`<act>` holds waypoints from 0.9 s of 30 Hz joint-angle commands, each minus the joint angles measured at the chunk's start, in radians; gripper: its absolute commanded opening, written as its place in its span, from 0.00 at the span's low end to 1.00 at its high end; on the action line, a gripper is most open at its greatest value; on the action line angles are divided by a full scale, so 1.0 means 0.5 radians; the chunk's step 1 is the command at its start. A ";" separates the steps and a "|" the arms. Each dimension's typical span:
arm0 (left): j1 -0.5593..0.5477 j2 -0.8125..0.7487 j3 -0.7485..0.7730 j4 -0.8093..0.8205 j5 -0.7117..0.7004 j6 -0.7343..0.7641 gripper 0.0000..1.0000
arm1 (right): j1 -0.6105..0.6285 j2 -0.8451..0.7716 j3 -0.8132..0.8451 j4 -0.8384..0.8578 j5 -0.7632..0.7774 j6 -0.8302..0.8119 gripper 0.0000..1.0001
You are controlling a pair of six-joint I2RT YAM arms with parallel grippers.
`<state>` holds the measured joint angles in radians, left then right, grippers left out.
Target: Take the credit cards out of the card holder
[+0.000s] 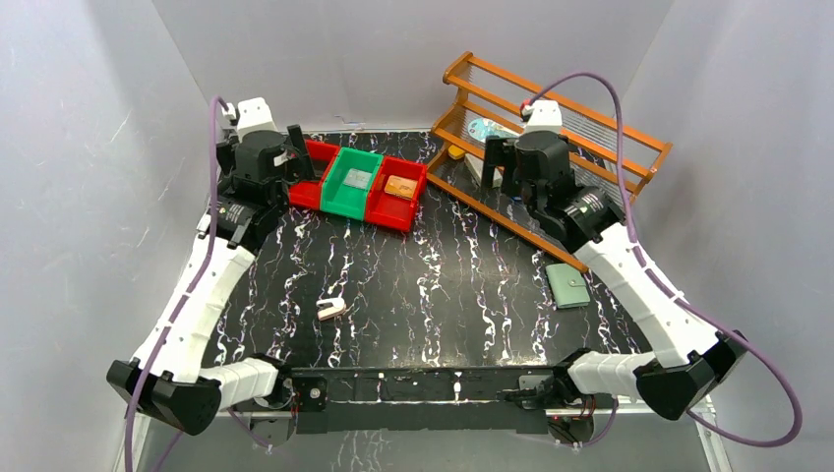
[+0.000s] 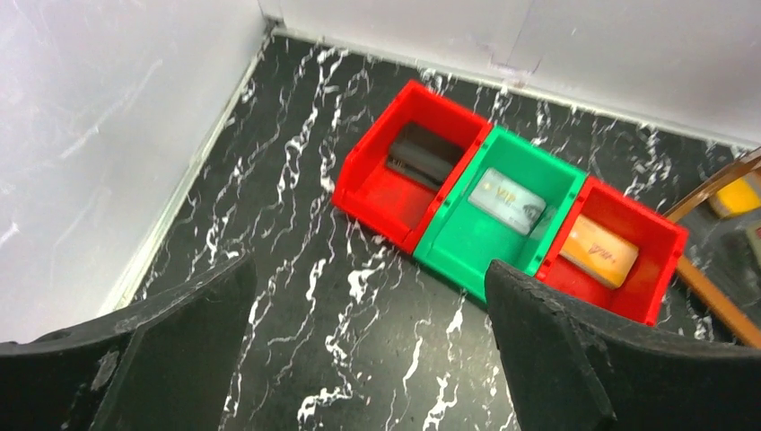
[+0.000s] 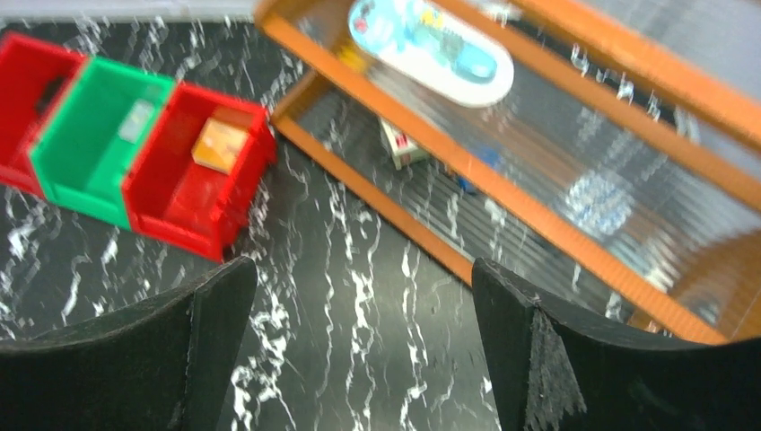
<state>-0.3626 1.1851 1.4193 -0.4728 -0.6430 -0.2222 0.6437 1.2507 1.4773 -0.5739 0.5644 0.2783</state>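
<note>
The sage-green card holder (image 1: pixel 567 285) lies closed on the table at the right, beside my right forearm. Three credit cards lie in the row of bins at the back. A dark card (image 2: pixel 422 154) is in the left red bin (image 2: pixel 372 184), a silvery grey card (image 2: pixel 507 200) in the green bin (image 2: pixel 467 242), and a tan-gold card (image 2: pixel 599 251) in the right red bin (image 2: pixel 660 269). My left gripper (image 2: pixel 368 278) hangs open and holds nothing, above the table just in front of the bins. My right gripper (image 3: pixel 363 269) is open too, over bare table between the bins and the wooden rack.
An orange wooden rack (image 1: pixel 551 128) with small items on its clear shelf stands at the back right. A small pinkish-white clip (image 1: pixel 331 309) lies near the middle front. White walls enclose the table on three sides.
</note>
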 commanded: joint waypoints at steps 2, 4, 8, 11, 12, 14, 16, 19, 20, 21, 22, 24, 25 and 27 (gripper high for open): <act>0.123 -0.130 -0.297 0.107 0.208 -0.151 0.98 | -0.262 -0.216 -0.377 0.141 -0.544 0.120 0.98; 0.170 -0.174 -0.429 0.102 0.336 -0.226 0.98 | -0.371 -0.284 -0.544 0.174 -0.755 0.158 0.98; 0.258 -0.273 -0.751 0.254 0.793 -0.352 0.98 | -0.552 -0.406 -0.812 0.223 -1.147 0.224 0.98; 0.311 -0.252 -0.974 0.398 1.241 -0.526 0.98 | -0.640 -0.477 -0.972 0.250 -1.417 0.265 0.98; 0.311 -0.228 -1.027 0.422 1.383 -0.561 0.98 | -0.652 -0.493 -1.010 0.251 -1.491 0.271 0.98; 0.257 -0.178 -1.110 0.424 1.572 -0.584 0.98 | -0.619 -0.515 -1.064 0.251 -1.595 0.290 0.98; 0.144 -0.130 -1.133 0.395 1.600 -0.584 0.98 | -0.546 -0.525 -1.103 0.257 -1.650 0.306 0.98; -0.063 -0.046 -1.164 0.399 1.645 -0.627 0.98 | -0.403 -0.506 -1.130 0.266 -1.668 0.345 0.98; -0.140 -0.011 -1.172 0.399 1.658 -0.643 0.98 | -0.354 -0.497 -1.143 0.282 -1.668 0.359 0.98; -0.213 0.026 -1.181 0.403 1.672 -0.665 0.98 | -0.312 -0.486 -1.150 0.294 -1.665 0.371 0.98; -0.289 0.063 -1.189 0.410 1.679 -0.686 0.98 | -0.266 -0.473 -1.157 0.304 -1.658 0.385 0.98; -0.446 0.136 -1.198 0.412 1.634 -0.727 0.98 | -0.193 -0.447 -1.167 0.316 -1.639 0.411 0.98; -0.518 0.162 -1.210 0.423 1.601 -0.766 0.98 | -0.164 -0.437 -1.171 0.318 -1.633 0.432 0.98; -0.629 0.183 -1.272 0.481 1.552 -0.843 0.98 | -0.125 -0.426 -1.190 0.339 -1.601 0.490 0.98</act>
<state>-0.5827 1.2602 0.8295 -0.2623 0.1318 -0.5640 0.5468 1.0298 0.8928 -0.4660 -0.2325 0.4698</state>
